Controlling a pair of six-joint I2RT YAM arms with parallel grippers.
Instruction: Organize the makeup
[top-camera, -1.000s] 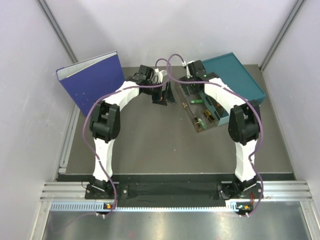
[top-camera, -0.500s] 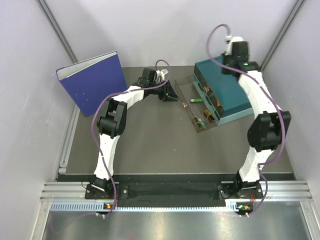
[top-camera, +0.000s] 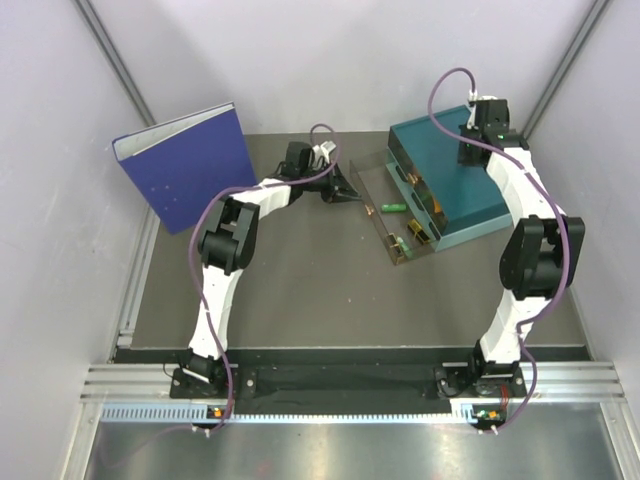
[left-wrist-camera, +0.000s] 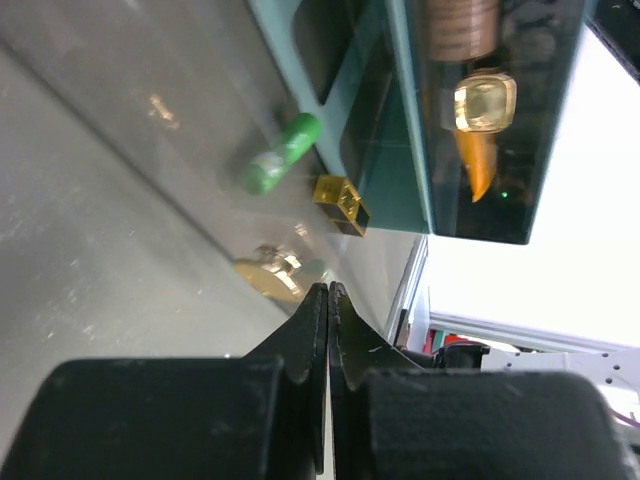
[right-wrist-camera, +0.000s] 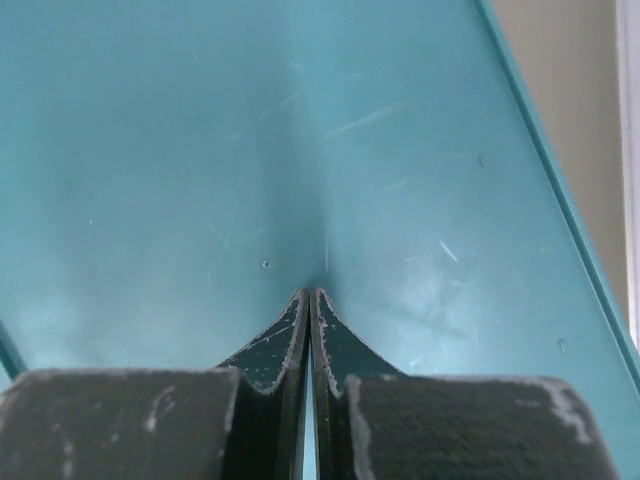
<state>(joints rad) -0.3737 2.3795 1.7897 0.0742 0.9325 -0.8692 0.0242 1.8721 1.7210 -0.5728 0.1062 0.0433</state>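
Note:
The makeup lies in a clear drawer (top-camera: 378, 212) pulled out of the teal drawer box (top-camera: 470, 195). In the left wrist view a green capsule (left-wrist-camera: 282, 153) and a gold-and-black case (left-wrist-camera: 341, 203) lie on the drawer floor, with another gold piece (left-wrist-camera: 268, 276) just ahead of my fingertips. Behind the dark front sit a gold case (left-wrist-camera: 485, 100), an orange tube (left-wrist-camera: 478, 160) and a beige bottle (left-wrist-camera: 462, 22). My left gripper (left-wrist-camera: 328, 290) is shut and empty at the drawer's left edge (top-camera: 347, 189). My right gripper (right-wrist-camera: 308, 294) is shut, tips down on the box's teal top (right-wrist-camera: 300, 130).
A large blue binder (top-camera: 185, 165) stands open-edged at the back left. The teal box fills the back right, close to the right wall. Purple cables loop over both arms. Grey tabletop (top-camera: 320, 290) stretches between the drawer and the arm bases.
Both grippers have shut. My right arm swung from over the drawer up and back onto the top of the teal box. My left gripper edged right to the drawer's left edge.

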